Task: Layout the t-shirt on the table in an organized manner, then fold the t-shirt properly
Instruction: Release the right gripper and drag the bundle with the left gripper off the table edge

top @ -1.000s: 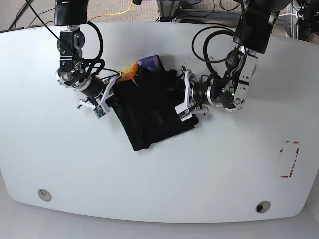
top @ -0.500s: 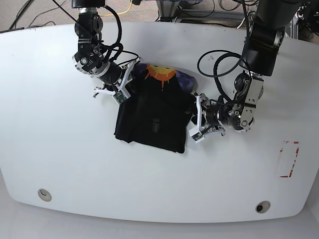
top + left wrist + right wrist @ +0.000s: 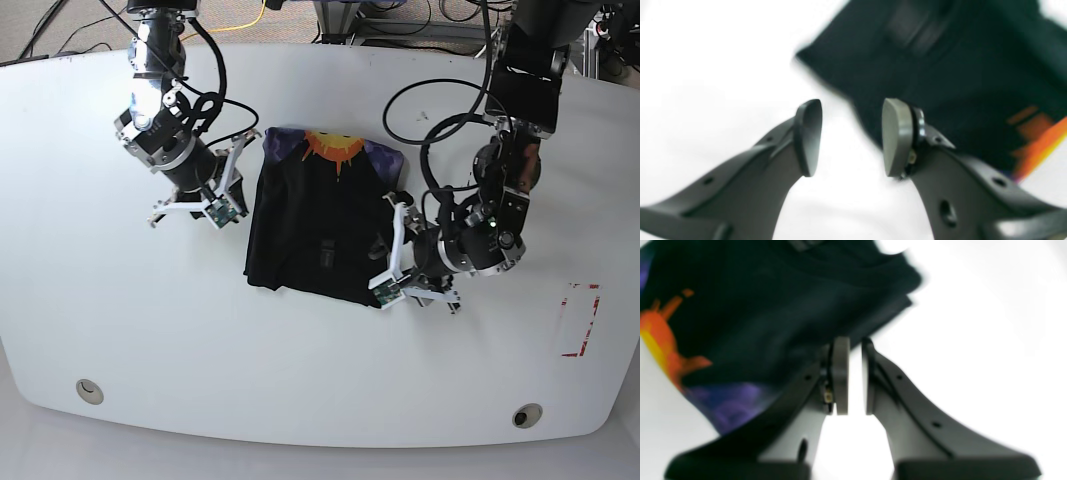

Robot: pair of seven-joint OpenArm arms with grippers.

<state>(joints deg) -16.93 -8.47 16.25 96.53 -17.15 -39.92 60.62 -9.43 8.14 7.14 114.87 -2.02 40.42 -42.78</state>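
The black t-shirt (image 3: 315,225) lies folded into a compact rectangle mid-table (image 3: 120,320), with its orange sun print (image 3: 335,148) and purple patches at the far edge. My right gripper (image 3: 235,185) hovers just off the shirt's left side. In the right wrist view its jaws (image 3: 854,376) are shut to a thin slit with only white table between them and the t-shirt (image 3: 773,306) just beyond. My left gripper (image 3: 392,255) sits at the shirt's right edge. In the left wrist view it (image 3: 851,136) stands open and empty, with the t-shirt (image 3: 940,66) ahead.
Two small round holes (image 3: 89,390) (image 3: 526,415) sit near the table's front edge. Red tape marks (image 3: 580,320) are at the right. Cables and a frame run behind the far edge. Both arms' cable loops hang over the table beside the shirt.
The shirt has swung from a diagonal lie to upright, with the sun print now at the far edge. Both grippers have risen, the left one also moving toward the front, and are off the cloth.
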